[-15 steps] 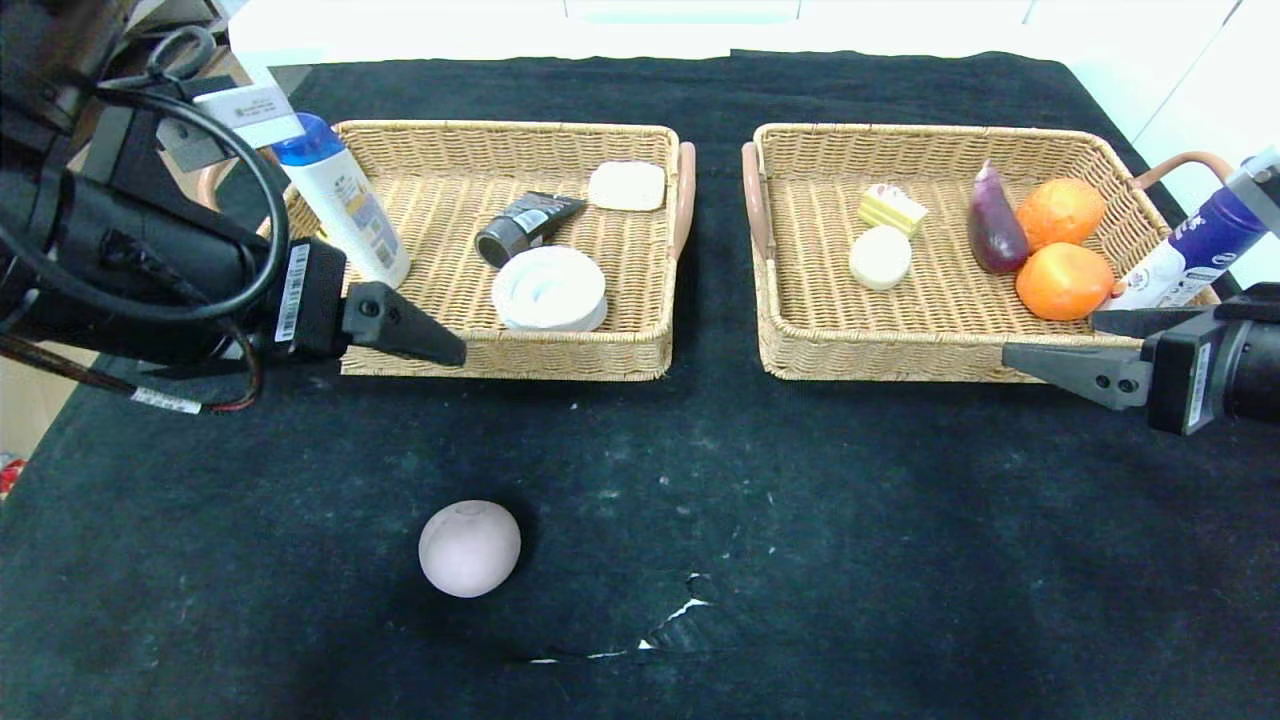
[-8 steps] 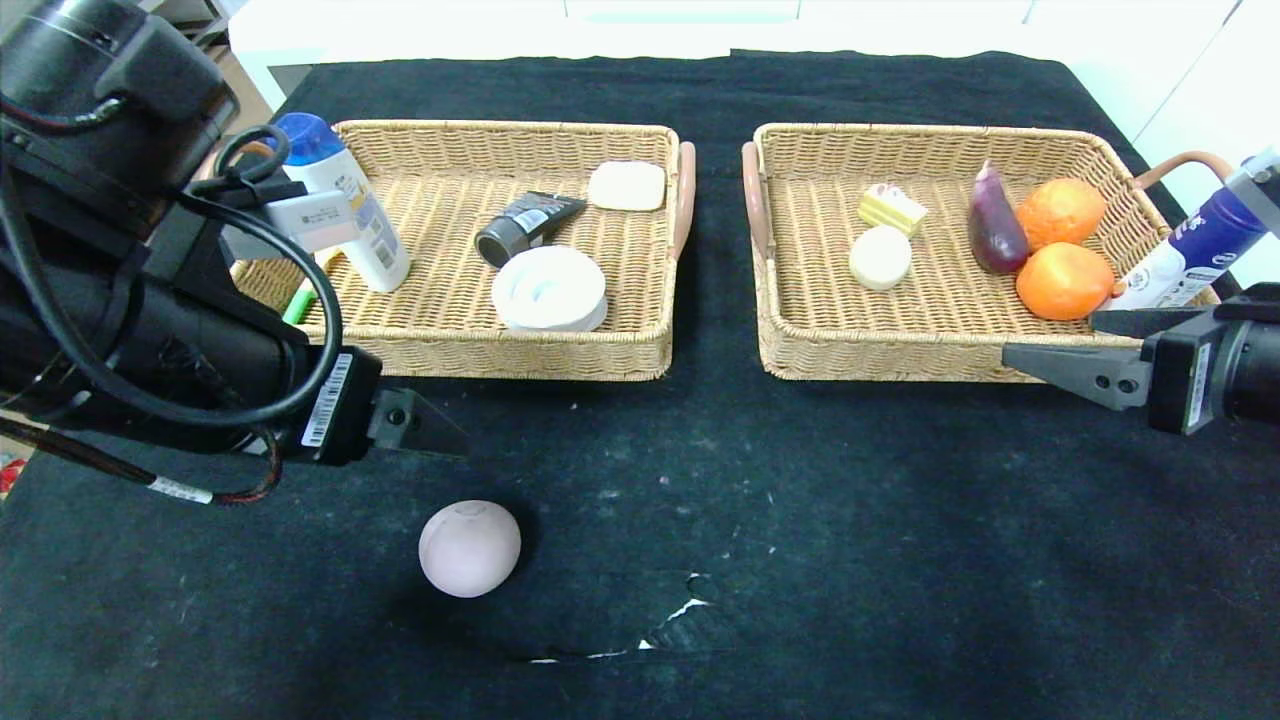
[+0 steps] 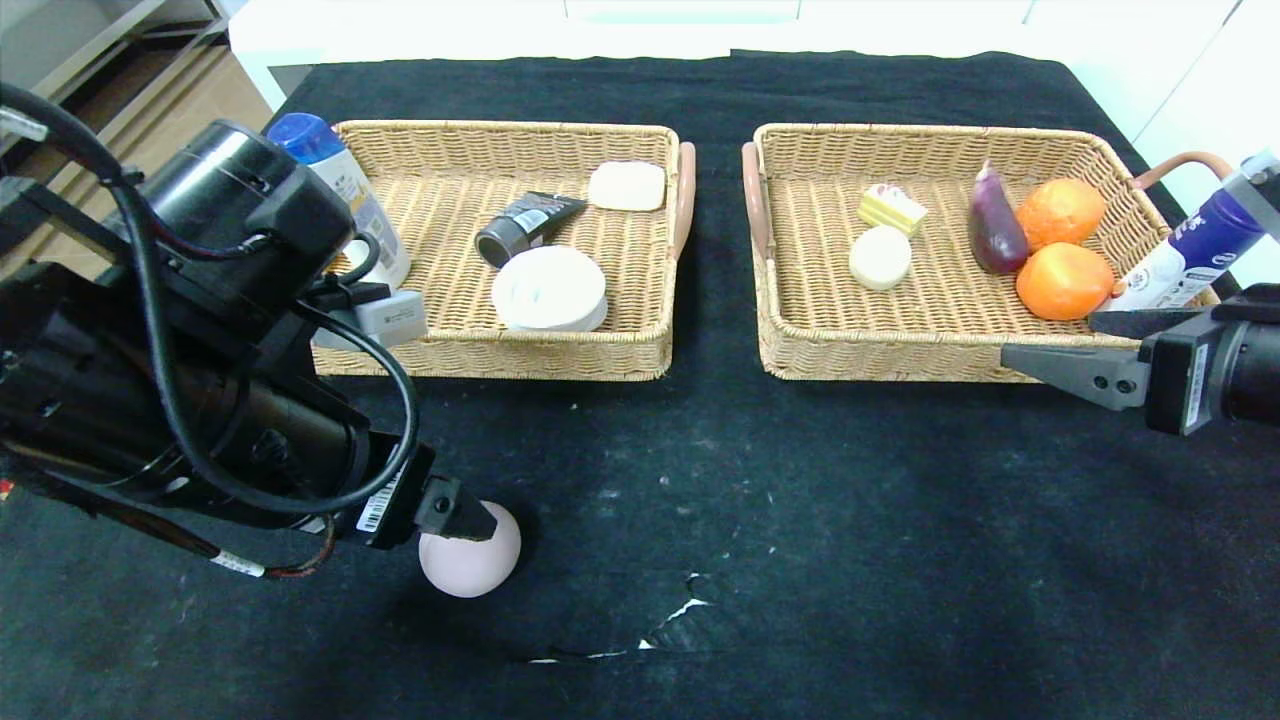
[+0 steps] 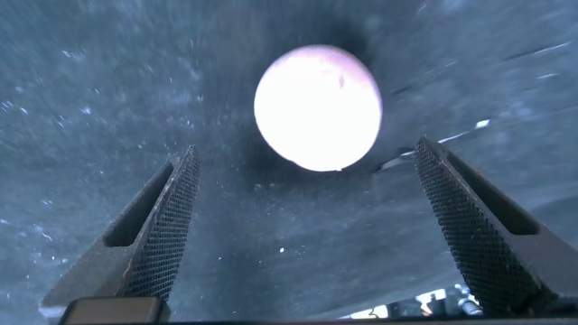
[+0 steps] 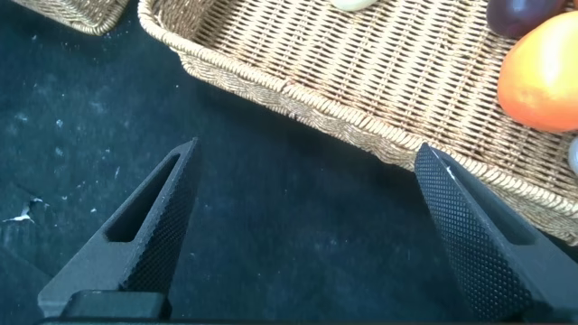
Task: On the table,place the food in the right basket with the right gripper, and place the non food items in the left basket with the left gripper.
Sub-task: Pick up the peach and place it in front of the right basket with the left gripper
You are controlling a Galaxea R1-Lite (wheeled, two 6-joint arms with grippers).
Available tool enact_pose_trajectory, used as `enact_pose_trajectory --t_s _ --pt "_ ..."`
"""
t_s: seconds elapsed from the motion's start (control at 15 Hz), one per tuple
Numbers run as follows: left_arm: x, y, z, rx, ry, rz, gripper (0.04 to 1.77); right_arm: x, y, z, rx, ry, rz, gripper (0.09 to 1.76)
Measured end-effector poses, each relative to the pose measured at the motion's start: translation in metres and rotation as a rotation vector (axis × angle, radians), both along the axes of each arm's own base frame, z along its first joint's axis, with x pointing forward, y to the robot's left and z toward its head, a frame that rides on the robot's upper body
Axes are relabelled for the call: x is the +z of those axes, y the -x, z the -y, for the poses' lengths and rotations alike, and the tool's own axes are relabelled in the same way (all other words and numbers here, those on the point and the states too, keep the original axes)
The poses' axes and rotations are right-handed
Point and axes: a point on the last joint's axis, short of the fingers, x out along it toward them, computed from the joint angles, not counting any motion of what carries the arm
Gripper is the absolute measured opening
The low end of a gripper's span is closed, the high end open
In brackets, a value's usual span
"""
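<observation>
Bench [image 3: 800,520] draped in black speckled cloth, with two wicker baskets side by side at the far half. The left basket [image 3: 560,350] holds a black tube [image 3: 527,226], a round white dish [image 3: 549,288], a cream rectangular block [image 3: 627,185] and a white bottle with blue cap [image 3: 325,165]; the bottle stands at the basket's outer corner and is partly hidden behind the left arm. The tube lies flat, its long axis running diagonally, cap end toward the near-left. The right basket [image 3: 880,350] holds a yellow cake slice [image 3: 892,209], a cream-white bun [image 3: 880,257], a purple eggplant [image 3: 995,235] (long axis running near to far) and two oranges [image 3: 1063,280]. A dark-blue-capped bottle [image 3: 1190,255] leans at that basket's outer edge, its lower part cut off by the right arm.

The pinkish-mauve bun [image 3: 470,555] sits alone on the near-left of the bench, well apart from both baskets. The left end effector [image 3: 460,520] hovers at it, fingers spread wide; in the left wrist view the bun [image 4: 318,106] lies just beyond the fingertips [image 4: 181,171], untouched. The arm's bulk overlaps the bun's upper edge in the head view.

The right end effector [image 3: 1040,355] hangs just before the right basket's near wall, fingers spread, holding nothing. A small tear in the cloth [image 3: 680,610] shows white near the front edge.
</observation>
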Motion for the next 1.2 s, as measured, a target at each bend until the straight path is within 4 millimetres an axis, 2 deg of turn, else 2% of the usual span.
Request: enact_pose_trajectory --t_s 0.47,1.2 --pt "-0.030 -0.011 0.015 0.011 -0.053 -0.070 1.72 0.000 0.000 0.000 0.001 0.000 -0.001 1.71" --pt "-0.043 -0.022 0.023 0.051 -0.087 -0.080 1.72 0.000 0.000 0.000 -0.001 0.000 -0.001 1.71"
